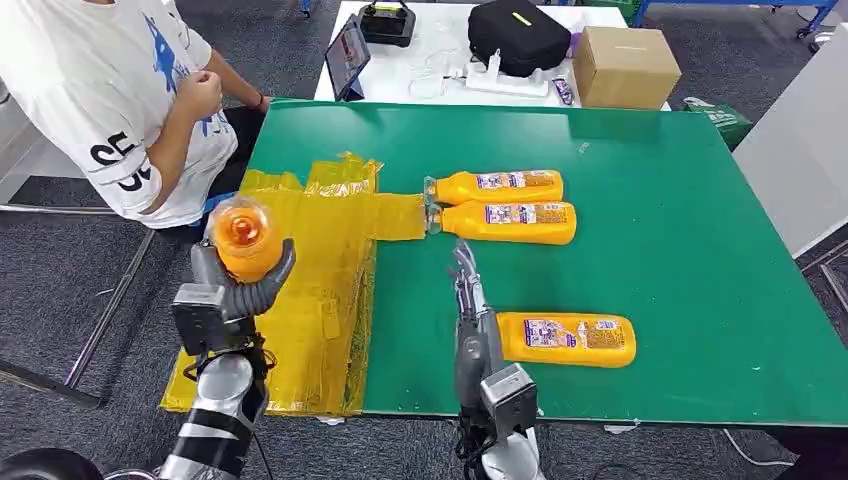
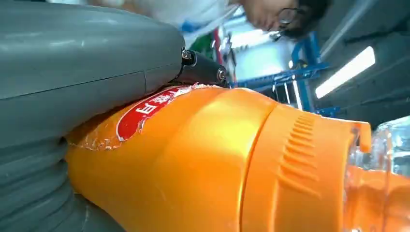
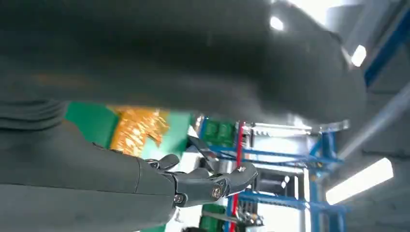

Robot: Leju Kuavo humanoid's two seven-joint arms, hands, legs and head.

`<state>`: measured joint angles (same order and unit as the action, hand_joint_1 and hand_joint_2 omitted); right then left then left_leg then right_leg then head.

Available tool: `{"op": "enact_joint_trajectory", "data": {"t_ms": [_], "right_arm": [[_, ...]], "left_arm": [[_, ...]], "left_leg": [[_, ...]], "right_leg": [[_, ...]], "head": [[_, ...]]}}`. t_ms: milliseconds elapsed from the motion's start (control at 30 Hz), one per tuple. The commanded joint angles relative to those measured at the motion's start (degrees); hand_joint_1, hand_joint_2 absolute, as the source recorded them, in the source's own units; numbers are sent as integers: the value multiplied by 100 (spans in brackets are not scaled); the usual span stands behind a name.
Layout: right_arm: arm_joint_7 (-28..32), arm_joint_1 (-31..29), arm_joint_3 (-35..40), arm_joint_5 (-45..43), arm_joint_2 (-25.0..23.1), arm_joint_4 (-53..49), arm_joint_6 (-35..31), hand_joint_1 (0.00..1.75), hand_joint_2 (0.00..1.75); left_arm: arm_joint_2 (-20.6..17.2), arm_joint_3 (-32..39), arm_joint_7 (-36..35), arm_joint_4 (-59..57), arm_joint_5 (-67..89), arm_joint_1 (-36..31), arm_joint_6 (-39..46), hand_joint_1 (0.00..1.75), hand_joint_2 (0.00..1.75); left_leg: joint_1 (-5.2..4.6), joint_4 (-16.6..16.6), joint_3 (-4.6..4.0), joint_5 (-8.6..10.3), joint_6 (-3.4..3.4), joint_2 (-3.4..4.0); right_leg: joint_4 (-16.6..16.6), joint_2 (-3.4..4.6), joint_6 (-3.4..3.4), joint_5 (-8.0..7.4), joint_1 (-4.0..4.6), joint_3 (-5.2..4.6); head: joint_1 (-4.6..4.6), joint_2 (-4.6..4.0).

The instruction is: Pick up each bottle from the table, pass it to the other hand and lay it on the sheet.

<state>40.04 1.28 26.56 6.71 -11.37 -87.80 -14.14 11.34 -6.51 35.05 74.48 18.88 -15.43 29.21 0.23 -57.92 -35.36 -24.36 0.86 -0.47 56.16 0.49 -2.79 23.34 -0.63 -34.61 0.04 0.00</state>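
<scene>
My left hand (image 1: 240, 285) grips an orange bottle (image 1: 243, 237) upright above the yellow sheet (image 1: 320, 290), its end turned toward the head camera. Up close in the left wrist view, the same bottle (image 2: 203, 164) lies against the grey thumb (image 2: 87, 67). My right hand (image 1: 470, 300) is open over the green table (image 1: 690, 230), fingers stretched out and holding nothing; its dark fingers (image 3: 212, 183) show in the right wrist view. A third orange bottle (image 1: 567, 339) lies just right of that hand. Two more orange bottles (image 1: 497, 186) (image 1: 505, 222) lie side by side further back, caps at the sheet's edge.
A person in a white shirt (image 1: 110, 90) stands at the table's far left corner. Behind the green table a white table (image 1: 440, 70) carries a black bag (image 1: 517, 35), a cardboard box (image 1: 625, 65) and a tablet (image 1: 347, 55). Green surface lies bare to the right.
</scene>
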Motion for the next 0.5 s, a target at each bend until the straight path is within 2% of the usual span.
{"op": "enact_joint_trajectory", "data": {"t_ms": [33,67,200,233,333,500], "right_arm": [[-4,-171,-313,-358,-12,-442,-95,0,0],[-4,-182,-332,-377,-9,-425,-28,0,0],[-4,-187,-339,-375,-7,-417,-17,0,0],[-4,-187,-334,-366,-7,-411,-7,0,0],[-4,-232,-315,-367,9,-324,68,0,0],[-4,-200,-366,-449,21,-272,228,0,0]], "left_arm": [[-703,87,-587,-2936,2040,-1349,272,175,175],[-799,-86,-734,-3333,2619,-1448,371,175,175],[-803,-87,-708,-3444,2682,-1463,383,175,175],[-803,-113,-723,-3458,2736,-1471,378,175,175],[-1080,-697,-1353,-3911,4132,-1631,445,175,175],[-1385,-1127,-1589,-4494,5187,-1737,450,175,175]], "left_leg": [[-1,11,30,2,-5,-5],[-2,10,28,2,-4,-6],[0,5,15,3,-8,5],[6,6,42,-7,-12,11],[4,4,26,-2,-10,3],[4,1,23,-2,-10,10]], "right_leg": [[-7,-12,10,2,1,30],[-5,-11,8,2,-1,29],[-1,-1,5,-1,0,14],[-5,-2,14,6,8,41],[-1,-5,8,5,5,27],[1,2,8,3,5,23]], "head": [[0,0],[0,0],[-2,0],[0,0],[0,0],[0,0]]}}
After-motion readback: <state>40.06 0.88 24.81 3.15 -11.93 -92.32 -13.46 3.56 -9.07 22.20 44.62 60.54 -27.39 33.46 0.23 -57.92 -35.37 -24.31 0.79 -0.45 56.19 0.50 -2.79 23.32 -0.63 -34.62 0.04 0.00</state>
